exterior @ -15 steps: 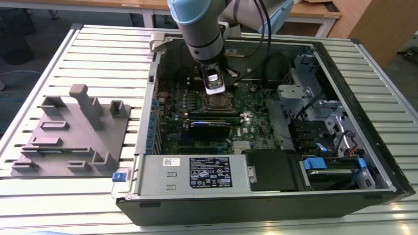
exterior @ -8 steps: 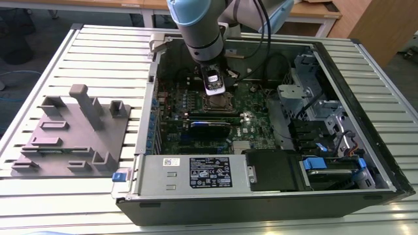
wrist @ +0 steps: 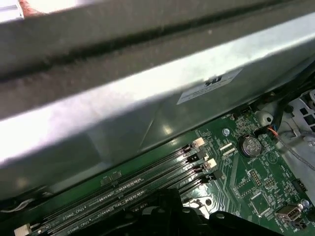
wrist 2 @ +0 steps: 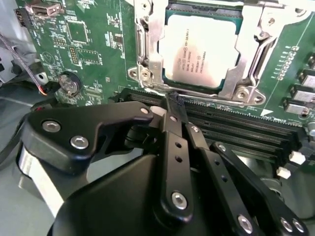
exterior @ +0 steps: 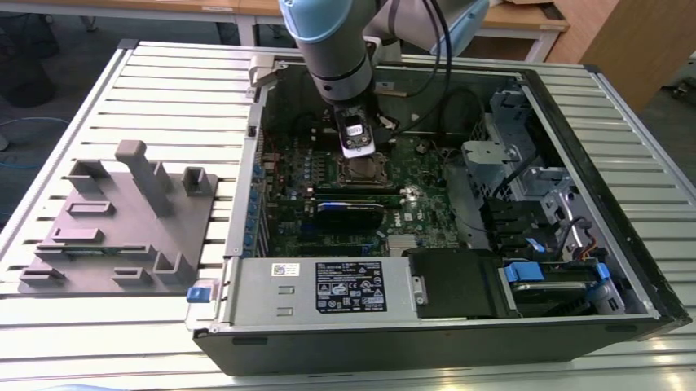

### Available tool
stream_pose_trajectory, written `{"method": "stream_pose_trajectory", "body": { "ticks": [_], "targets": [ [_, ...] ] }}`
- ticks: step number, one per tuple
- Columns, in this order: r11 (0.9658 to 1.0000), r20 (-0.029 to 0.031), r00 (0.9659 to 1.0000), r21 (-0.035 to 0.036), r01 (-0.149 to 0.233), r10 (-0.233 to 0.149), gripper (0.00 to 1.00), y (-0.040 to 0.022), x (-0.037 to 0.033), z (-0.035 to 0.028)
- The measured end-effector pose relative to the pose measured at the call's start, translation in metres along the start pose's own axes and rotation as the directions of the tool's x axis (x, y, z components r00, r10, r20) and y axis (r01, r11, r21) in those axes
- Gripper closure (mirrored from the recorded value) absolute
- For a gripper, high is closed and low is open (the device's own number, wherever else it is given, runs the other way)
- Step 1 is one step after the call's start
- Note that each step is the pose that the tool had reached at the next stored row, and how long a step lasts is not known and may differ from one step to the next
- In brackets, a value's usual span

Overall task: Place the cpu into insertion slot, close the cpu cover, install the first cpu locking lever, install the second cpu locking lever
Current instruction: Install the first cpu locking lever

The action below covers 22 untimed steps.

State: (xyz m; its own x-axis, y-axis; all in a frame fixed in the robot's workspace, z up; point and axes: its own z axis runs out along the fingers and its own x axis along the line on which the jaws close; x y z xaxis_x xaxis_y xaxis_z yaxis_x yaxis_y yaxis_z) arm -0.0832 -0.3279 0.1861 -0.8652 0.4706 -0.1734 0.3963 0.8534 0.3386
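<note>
Hovering just above the motherboard (wrist 2: 93,44), my gripper (wrist 2: 173,101) has its fingers pressed together, pinching nothing. Its tip sits near the edge of the cpu cover (wrist 2: 248,73), which lies closed over the cpu (wrist 2: 199,49) seated in the insertion slot (exterior: 359,169).

A robotics lab or workshop: an opened computer case (exterior: 457,204) lies on a slatted metal worktop (exterior: 163,90) beside a grey fixture block (exterior: 120,220), wooden desks (exterior: 522,20) behind.
</note>
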Motion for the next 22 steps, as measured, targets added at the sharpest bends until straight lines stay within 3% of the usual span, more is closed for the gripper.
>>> {"method": "stream_pose_trajectory", "body": {
  "ticks": [11, 12, 14, 17, 20, 22],
  "targets": [
    [1.0000, -0.0087, 1.0000, 0.0066, -0.002, 0.002, 0.89, 0.0062, -0.0033, -0.0171],
    [0.9999, -0.0060, 1.0000, 0.0125, 0.000, 0.000, 0.89, 0.0063, -0.0033, -0.0172],
    [0.9991, 0.0061, 0.9999, 0.0410, 0.010, -0.010, 0.89, 0.0063, -0.0033, -0.0174],
    [0.9956, 0.0247, 0.9994, 0.0904, 0.024, -0.026, 0.89, 0.0063, -0.0034, -0.0175],
    [0.9896, 0.0408, 0.9982, 0.1390, 0.037, -0.043, 0.89, 0.0060, -0.0036, -0.0178],
    [0.9850, 0.0496, 0.9974, 0.1668, 0.044, -0.053, 0.89, 0.0059, -0.0036, -0.0177]
  ]
}}
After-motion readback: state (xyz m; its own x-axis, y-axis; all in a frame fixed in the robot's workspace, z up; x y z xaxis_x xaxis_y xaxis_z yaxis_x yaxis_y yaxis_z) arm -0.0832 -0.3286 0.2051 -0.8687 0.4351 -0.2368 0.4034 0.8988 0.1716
